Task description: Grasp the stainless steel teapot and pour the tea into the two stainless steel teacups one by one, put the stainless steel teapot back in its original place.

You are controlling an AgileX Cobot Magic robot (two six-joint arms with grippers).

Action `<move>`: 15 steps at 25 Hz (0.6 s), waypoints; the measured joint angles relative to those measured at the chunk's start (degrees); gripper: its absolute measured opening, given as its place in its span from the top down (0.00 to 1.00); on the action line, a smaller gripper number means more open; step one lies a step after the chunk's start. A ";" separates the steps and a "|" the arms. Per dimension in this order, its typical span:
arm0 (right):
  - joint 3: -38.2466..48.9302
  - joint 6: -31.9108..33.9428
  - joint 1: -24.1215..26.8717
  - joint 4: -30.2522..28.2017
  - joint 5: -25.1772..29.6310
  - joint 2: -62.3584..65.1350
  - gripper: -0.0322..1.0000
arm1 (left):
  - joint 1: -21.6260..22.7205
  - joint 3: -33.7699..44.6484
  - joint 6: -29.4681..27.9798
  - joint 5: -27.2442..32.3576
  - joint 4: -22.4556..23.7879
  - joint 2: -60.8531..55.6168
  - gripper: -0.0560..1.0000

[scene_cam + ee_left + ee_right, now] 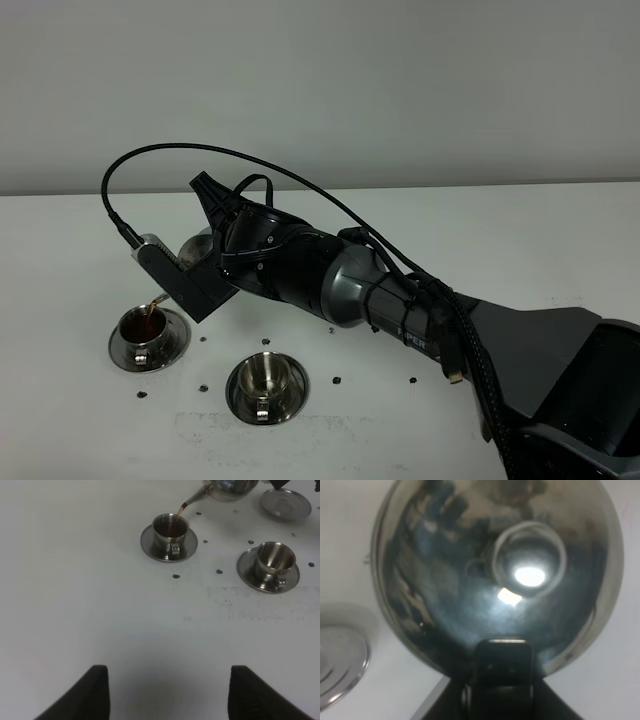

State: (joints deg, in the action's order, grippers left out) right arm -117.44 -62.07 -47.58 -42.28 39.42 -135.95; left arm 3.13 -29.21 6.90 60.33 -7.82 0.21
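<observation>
My right gripper point(222, 240) reaches across to the left, shut on the handle of the stainless steel teapot point(197, 250). The pot is tilted, and brown tea runs from its spout point(192, 500) into the left teacup point(147, 328), which shows tea inside point(170, 527). The second teacup point(266, 378) stands on its saucer to the right and looks empty point(274, 560). The teapot's flat steel disc point(286, 502) lies bare behind it. In the right wrist view the teapot point(495, 570) fills the frame, with the disc's edge point(340, 665) beside it. My left gripper point(167, 695) is open and empty, well short of the cups.
Small dark specks point(219, 571) lie scattered on the white table around the saucers. The right arm and its cable point(400, 300) stretch over the table's middle. A faint smudged patch point(250, 600) marks the table in front of the cups.
</observation>
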 joint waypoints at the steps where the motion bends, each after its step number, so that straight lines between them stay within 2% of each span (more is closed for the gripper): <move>1: 0.00 0.00 0.00 0.00 0.00 0.00 0.78 | 0.00 0.00 0.00 0.00 0.00 0.00 0.41; 15: 0.00 0.05 0.00 0.31 -0.11 0.00 0.78 | 0.00 0.00 0.00 0.00 0.00 0.00 0.41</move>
State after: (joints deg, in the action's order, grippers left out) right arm -117.44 -62.02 -47.58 -41.97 39.31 -135.95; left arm 3.13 -29.21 6.90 60.33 -7.82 0.21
